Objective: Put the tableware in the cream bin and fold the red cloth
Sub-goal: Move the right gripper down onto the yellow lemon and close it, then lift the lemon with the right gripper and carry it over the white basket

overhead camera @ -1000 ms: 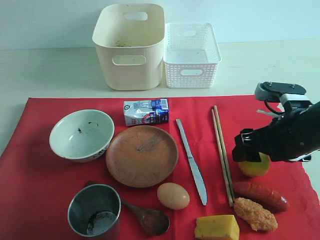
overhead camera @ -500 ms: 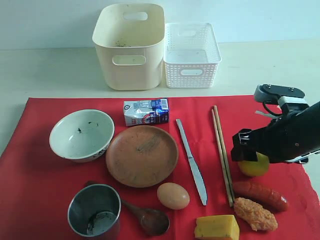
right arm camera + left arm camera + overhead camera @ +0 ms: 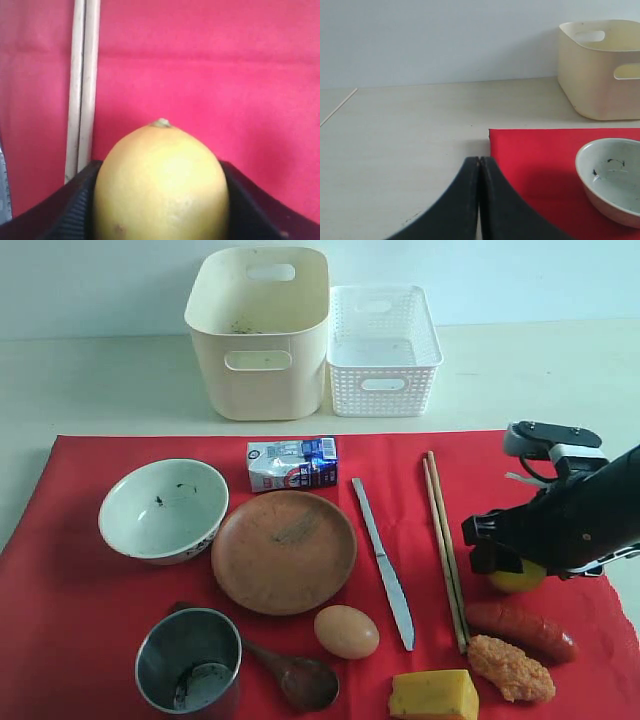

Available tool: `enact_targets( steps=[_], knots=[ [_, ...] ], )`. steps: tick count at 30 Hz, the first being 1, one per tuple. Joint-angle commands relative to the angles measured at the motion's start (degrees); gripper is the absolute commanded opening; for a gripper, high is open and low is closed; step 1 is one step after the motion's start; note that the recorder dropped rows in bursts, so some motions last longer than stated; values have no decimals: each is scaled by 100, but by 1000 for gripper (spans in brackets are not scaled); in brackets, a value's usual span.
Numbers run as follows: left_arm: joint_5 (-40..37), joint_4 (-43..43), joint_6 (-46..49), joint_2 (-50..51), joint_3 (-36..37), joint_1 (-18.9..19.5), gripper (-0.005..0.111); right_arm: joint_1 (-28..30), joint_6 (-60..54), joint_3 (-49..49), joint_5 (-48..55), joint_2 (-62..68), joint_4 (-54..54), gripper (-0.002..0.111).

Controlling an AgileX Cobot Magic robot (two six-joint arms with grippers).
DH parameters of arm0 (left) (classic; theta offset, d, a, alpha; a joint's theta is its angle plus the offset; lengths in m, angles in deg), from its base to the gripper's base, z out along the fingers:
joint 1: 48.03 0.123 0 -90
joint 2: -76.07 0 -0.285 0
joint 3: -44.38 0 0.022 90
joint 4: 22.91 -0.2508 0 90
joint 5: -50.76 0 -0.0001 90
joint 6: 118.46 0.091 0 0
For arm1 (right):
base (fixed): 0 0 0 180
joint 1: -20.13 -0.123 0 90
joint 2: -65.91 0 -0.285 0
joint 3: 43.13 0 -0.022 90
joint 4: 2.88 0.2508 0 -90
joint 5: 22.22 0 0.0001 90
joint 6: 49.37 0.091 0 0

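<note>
Pale surface (image 3: 100, 380) is seen under the red cloth (image 3: 80, 610), which is spread flat and not folded. The right end effector (image 3: 492, 552) is closed on the lemon (image 3: 160, 185). Its dark fingers (image 3: 80, 210) are pressed against both sides of the lemon.

The chopsticks (image 3: 443, 540) are laid just beside this end effector, and the knife (image 3: 385, 570) is laid past them. Farther off on that same side, the brown plate (image 3: 284, 551), the bowl (image 3: 163, 508), the cup (image 3: 189, 673) and the spoon (image 3: 295, 675) are all set on the cloth. The cream bin (image 3: 258, 335) is stood well apart from this end effector, off the cloth, past its far edge.

The left end effector (image 3: 479, 200) is shut tight and nothing is held in it. It is kept over the bare surface, just beside a corner of the cloth, with the bowl near it.
</note>
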Motion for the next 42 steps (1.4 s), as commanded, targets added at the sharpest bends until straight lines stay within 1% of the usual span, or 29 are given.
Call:
enact_targets(
  steps=[1, 4, 6, 14, 21, 25, 30, 36, 42],
  knots=[
    [5, 53, 2, -30, -1, 15, 3, -19, -114, -10, -40, 44, -22, 28],
    [5, 53, 2, -30, -1, 15, 3, -19, -74, -10, -40, -9, -22, 7],
    [5, 53, 2, -30, -1, 15, 3, -19, -1, -10, -27, -90, -22, 0],
    [5, 53, 2, -30, -1, 15, 3, -19, -1, -10, -66, -849, -22, 0],
    [5, 53, 2, -30, -1, 15, 3, -19, -1, -10, -440, -1386, -22, 0],
    [5, 53, 2, -30, -1, 15, 3, -19, -1, -10, -1030, -1387, -22, 0],
    [5, 53, 2, -30, -1, 15, 3, -19, -12, -10, -1569, -1355, 648, 0],
    [5, 53, 2, -30, -1, 15, 3, -19, -13, -86, -1714, -1343, 712, 0],
    [5, 53, 2, -30, -1, 15, 3, -19, -39, -813, -1413, -1024, 712, 0]
  ],
)
